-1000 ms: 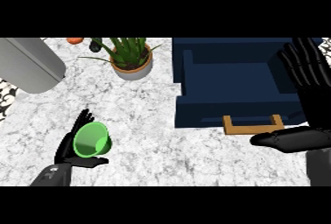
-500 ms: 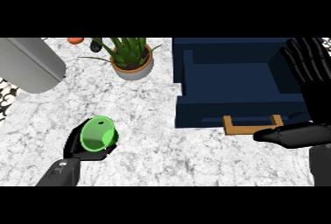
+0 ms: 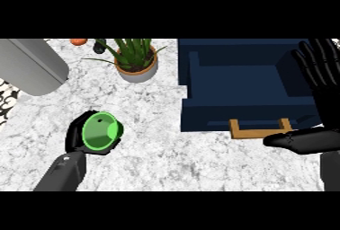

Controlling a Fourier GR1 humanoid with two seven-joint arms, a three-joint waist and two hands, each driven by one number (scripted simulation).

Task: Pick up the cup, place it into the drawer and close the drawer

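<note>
Green cup (image 3: 101,131) held low toward the counter's left edge, its open mouth turned up to the view, well apart from the drawer. Left hand (image 3: 81,134) curled round the cup from behind and below, black fingers wrapping its left rim and base; grey forearm rising from the lower left corner.

Navy drawer (image 3: 252,85) pulled open at the counter's right side, its hollow showing dark blue inside, its front panel facing the near edge. Wooden handle (image 3: 260,130) fixed on that front panel. Right hand (image 3: 319,63) shown at the far right over the drawer's right wall, fingers straight and spread, closed on nothing. Thumb (image 3: 302,140) lying low across the right, just beside the handle's right end; touching or not could not be told.

Potted plant (image 3: 135,60) standing near the far edge, between the cup's side and the drawer, green leaves fanning over a pale pot. Small orange object (image 3: 78,41) at the far edge left of the plant, partly cut off. Large grey rounded object (image 3: 30,65) filling the far left corner. Strip of black-and-white pattern (image 3: 5,103) along the left edge. Bare marble counter (image 3: 166,157) between cup and drawer front, with nothing standing on that stretch.
</note>
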